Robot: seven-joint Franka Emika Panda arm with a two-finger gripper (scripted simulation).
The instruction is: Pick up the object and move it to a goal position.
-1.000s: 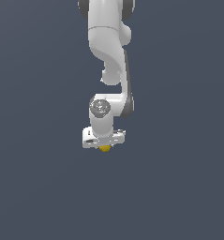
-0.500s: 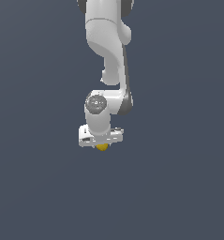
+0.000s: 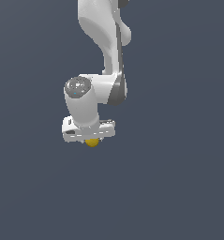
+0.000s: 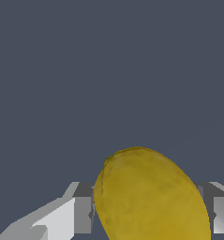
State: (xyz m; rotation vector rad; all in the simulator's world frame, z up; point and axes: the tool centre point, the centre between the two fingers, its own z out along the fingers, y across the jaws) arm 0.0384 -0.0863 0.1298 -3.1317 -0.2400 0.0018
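Yellow oval object sits directly under the gripper (image 3: 91,139), between its fingers (image 4: 80,213), gripper clenched on it; object pokes out just below the white hand.

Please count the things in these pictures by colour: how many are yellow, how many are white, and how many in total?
Yellow: 1, the mustard-yellow oval object, held between the fingers.
White: 1, the robot arm with its gripper.
Total: 2 things, against a plain dark grey-blue background.
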